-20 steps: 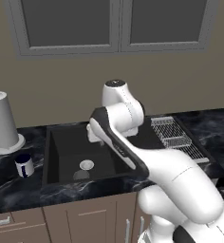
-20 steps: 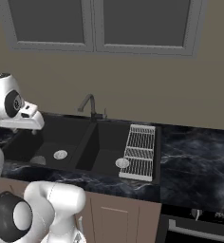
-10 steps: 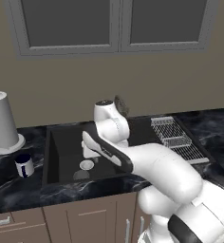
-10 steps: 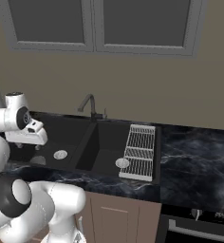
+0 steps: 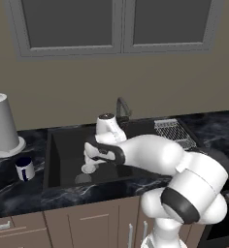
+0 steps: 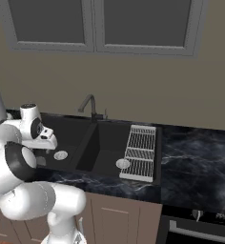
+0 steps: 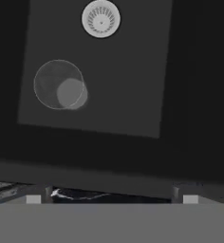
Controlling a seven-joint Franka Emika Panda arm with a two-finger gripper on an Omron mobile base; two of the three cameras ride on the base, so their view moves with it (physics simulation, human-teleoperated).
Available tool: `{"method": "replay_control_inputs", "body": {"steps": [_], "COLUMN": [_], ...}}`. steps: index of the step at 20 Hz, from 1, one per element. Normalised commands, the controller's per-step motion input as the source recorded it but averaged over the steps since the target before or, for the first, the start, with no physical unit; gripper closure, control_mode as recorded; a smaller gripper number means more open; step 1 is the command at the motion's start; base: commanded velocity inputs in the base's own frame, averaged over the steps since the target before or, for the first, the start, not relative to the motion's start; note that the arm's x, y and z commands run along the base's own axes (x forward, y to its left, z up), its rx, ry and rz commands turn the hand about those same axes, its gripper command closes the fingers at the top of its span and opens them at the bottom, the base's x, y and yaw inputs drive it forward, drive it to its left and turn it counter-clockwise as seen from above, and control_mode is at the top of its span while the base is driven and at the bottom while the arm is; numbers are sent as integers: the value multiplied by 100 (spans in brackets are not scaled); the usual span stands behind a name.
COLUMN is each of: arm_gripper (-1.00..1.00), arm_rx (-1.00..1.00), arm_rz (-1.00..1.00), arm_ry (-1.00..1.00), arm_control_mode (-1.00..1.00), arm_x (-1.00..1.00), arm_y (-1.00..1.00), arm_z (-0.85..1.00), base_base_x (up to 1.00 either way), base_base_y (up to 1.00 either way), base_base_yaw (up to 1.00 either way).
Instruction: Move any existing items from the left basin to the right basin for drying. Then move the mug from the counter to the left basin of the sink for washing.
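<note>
Claw (image 5: 89,162) hanging above wide black left basin (image 5: 63,160), fingers parted, gripping nothing. Plain grey handleless cup (image 7: 60,84) standing upright near round silver drain (image 7: 100,18).

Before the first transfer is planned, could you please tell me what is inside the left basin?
In the hand view, the left basin holds the grey cup standing upright and its round silver drain. In the left base view the arm covers only part of its floor.

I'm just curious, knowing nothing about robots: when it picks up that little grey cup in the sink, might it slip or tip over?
The cup looks smooth, round and handleless, so it may slip between the fingers. It stands upright on the flat basin floor, open end up, so it probably won't roll unless knocked over. It looks stiff.
</note>
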Motion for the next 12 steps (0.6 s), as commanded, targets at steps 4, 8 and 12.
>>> {"method": "replay_control_inputs", "body": {"steps": [4, 8, 12], "arm_gripper": [-100, -100, -100], "arm_rx": [6, 0, 0], "arm_rz": [17, 1, 0], "arm_ry": [6, 20, 22], "arm_control_mode": [-100, -100, -100], "arm_x": [46, 37, 28], "arm_y": [21, 20, 20], "arm_z": [-17, -22, -53], "base_base_x": [0, 0, 0], "base_base_y": [0, 0, 0], "base_base_yaw": [0, 0, 0]}}
